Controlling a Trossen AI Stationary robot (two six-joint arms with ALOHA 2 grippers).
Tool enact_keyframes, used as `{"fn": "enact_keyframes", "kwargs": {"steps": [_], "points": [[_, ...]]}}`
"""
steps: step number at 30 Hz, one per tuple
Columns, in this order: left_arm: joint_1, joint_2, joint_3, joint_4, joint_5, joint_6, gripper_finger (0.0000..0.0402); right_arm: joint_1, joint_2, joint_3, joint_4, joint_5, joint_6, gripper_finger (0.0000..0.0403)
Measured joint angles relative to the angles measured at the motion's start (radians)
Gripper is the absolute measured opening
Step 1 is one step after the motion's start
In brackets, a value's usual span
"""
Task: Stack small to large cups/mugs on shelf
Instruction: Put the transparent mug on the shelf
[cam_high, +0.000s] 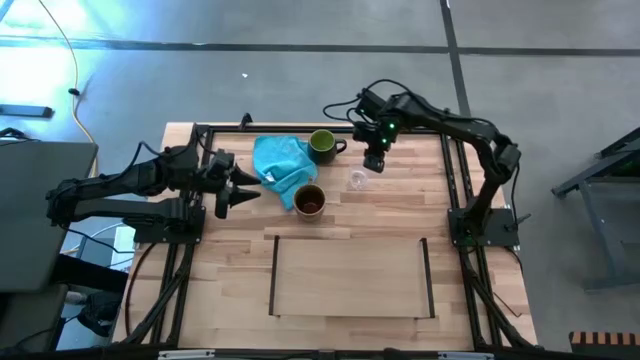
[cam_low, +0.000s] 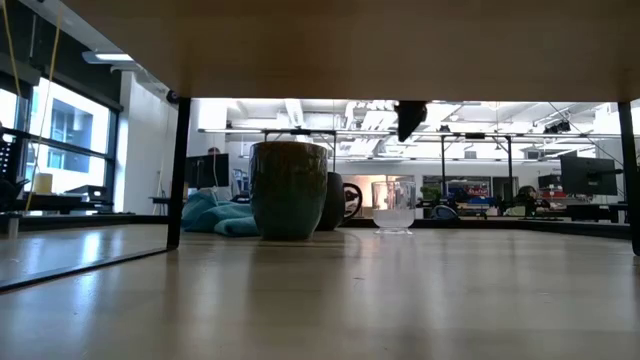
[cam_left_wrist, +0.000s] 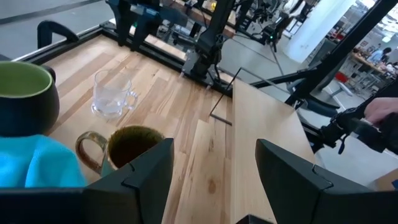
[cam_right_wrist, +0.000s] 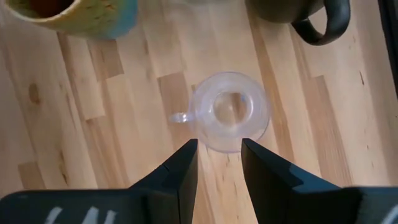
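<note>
Parted and holding nothing, the jaws of the right gripper (cam_right_wrist: 219, 163) point straight down over the small clear glass cup (cam_right_wrist: 228, 112), which stands upright on the tabletop (cam_high: 400, 215) with its little handle to one side. From above, the right arm reaches in from its base at the table's right edge, bends at the elbow and stretches toward the far side, ending with the right gripper (cam_high: 374, 163) just above the glass cup (cam_high: 358, 180); in the level view its dark tip (cam_low: 409, 120) hangs well clear of the cup's (cam_low: 394, 205) rim.

Jaws on the left gripper (cam_left_wrist: 214, 163) stand partly open, also empty. The left arm is held high and nearly level from the table's left edge, its gripper (cam_high: 243, 192) aimed across the table just short of the turquoise cloth (cam_high: 281, 165) and the brown handled mug (cam_high: 310, 200). That mug (cam_left_wrist: 127, 148) sits beside the cloth's (cam_left_wrist: 37, 165) near corner, its handle turned toward the table's far side. The green handled mug (cam_high: 323, 145) stands at the cloth's far side, near the table's back edge, its handle toward the right arm.

All three vessels rest on the tabletop, well apart from the shelf (cam_high: 350, 275), a pale board with dark rails at its short ends lying at the near side of the table.
</note>
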Motion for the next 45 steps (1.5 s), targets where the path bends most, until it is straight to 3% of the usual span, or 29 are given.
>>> {"fn": "enact_keyframes", "kwargs": {"steps": [30, 45], "points": [[0.0, 0.0, 0.0, -0.026, -0.003, 0.01, 0.0215, -0.02, 0.165, -0.003, 0.082, 0.089, 0.116, 0.0114], [0.0, 0.0, 0.0, -0.026, -0.003, 0.009, 0.0215, -0.038, 0.172, -0.003, 0.103, 0.148, 0.211, 0.0114]]}}
